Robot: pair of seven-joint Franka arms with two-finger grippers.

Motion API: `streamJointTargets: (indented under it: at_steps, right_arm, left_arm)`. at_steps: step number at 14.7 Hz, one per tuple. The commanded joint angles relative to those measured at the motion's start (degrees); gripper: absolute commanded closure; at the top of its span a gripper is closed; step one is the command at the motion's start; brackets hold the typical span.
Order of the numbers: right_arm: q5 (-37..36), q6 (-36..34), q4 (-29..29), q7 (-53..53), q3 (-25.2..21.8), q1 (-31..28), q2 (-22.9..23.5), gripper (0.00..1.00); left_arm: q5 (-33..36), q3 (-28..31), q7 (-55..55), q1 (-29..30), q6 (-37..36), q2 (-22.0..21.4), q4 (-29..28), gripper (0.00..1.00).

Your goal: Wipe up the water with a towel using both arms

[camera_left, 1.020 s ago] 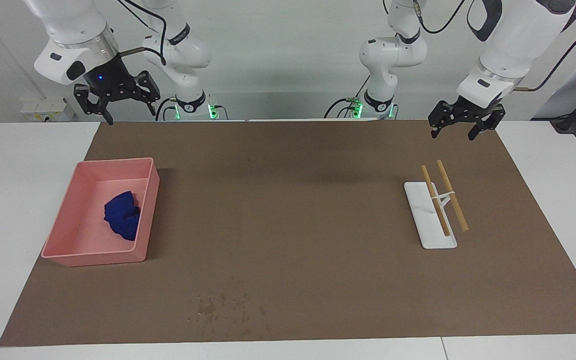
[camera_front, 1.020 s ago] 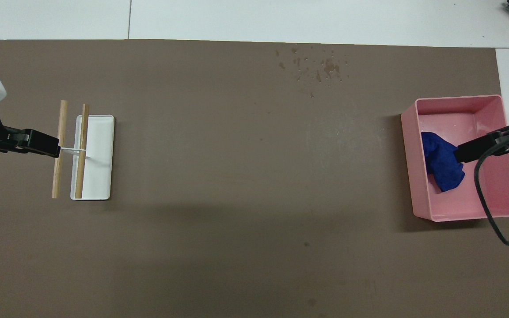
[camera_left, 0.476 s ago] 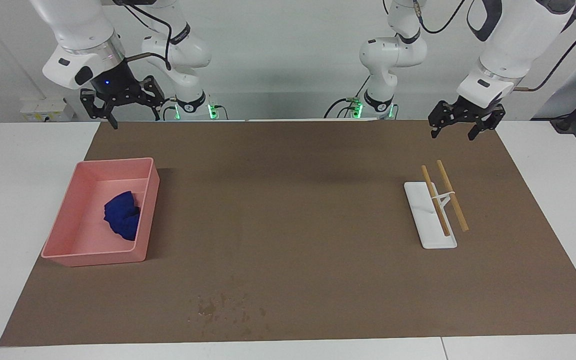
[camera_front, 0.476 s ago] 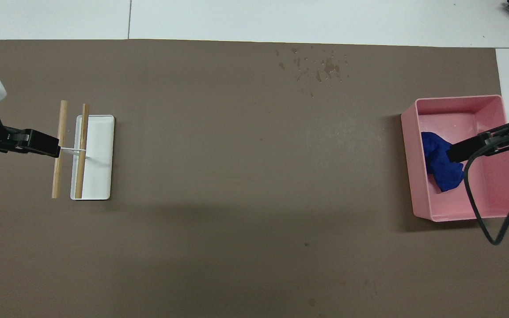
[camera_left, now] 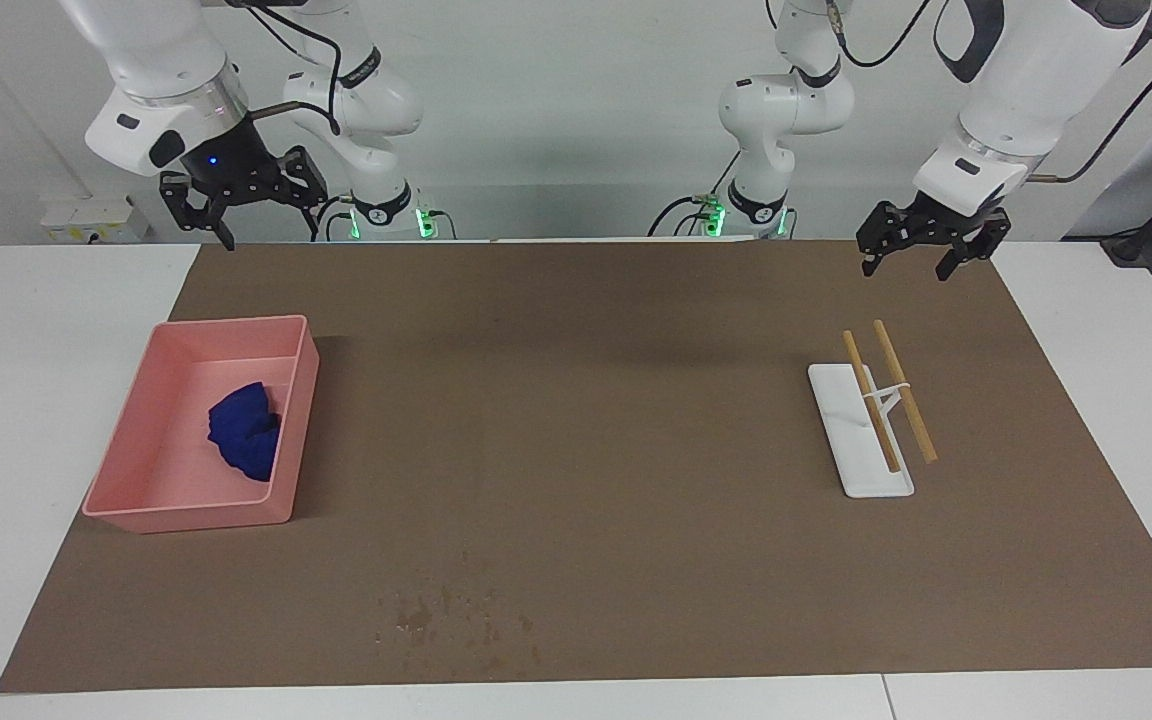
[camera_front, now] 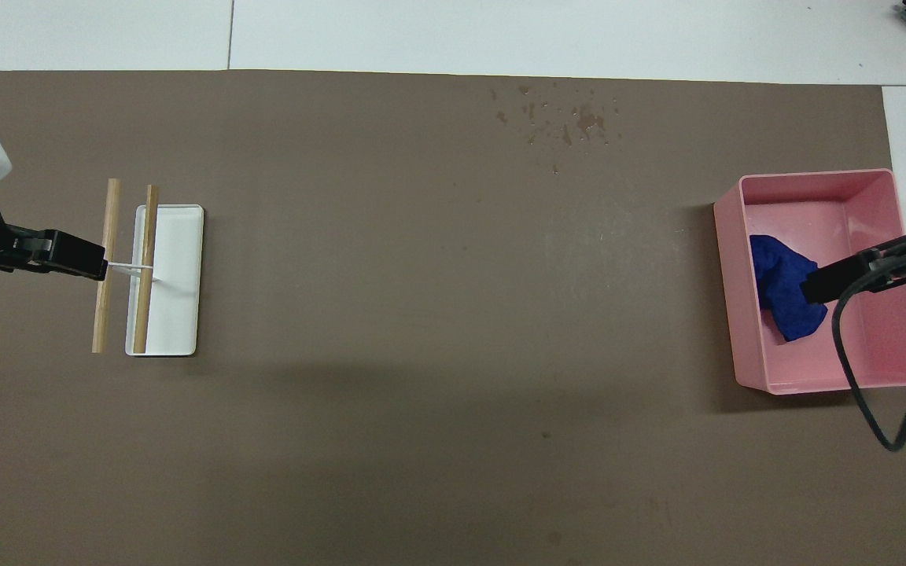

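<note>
The deep-blue towel [camera_left: 244, 440] [camera_front: 775, 275] lies crumpled in a pink tray [camera_left: 186, 515] [camera_front: 815, 174] at the right arm's end of the table. My right gripper [camera_left: 271, 235] [camera_front: 823, 283] hangs open high over the tray, holding nothing, and in the overhead view its tip covers the towel's edge. The water [camera_left: 436, 615] [camera_front: 571, 118] is a patch of small drops on the brown mat, farther from the robots than the tray. At the other end of the table my left gripper [camera_left: 904, 270] [camera_front: 68, 259] waits, open and raised, with nothing in it.
A white flat stand [camera_left: 861, 440] [camera_front: 178, 275] with two wooden sticks across it lies on the brown mat [camera_left: 586, 400] under the left gripper. White table surface borders the mat.
The right gripper has shifted a little above the tray, toward the towel. The left arm, towel, tray and stand have not moved.
</note>
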Motion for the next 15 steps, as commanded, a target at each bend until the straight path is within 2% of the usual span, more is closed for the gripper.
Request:
streamJointTargets:
  at_steps: [1, 3, 15]
  right_arm:
    - [0.8, -0.5, -2.1, 0.3, -4.8, 4.8, -1.8, 0.0]
    - [0.8, 0.1, -2.1, 0.4, -8.2, 7.7, -1.8, 0.0]
    - [0.8, -0.2, -4.0, 0.8, -8.5, 7.2, -2.5, 0.0]
  left_arm:
    - [-0.6, -0.3, 0.8, 0.7, 1.0, -1.6, -1.8, 0.0]
    - [-0.6, -0.3, 0.9, 0.7, 1.0, -1.5, -1.8, 0.0]
    - [-0.6, -0.3, 0.9, 0.7, 1.0, -1.6, -1.8, 0.0]
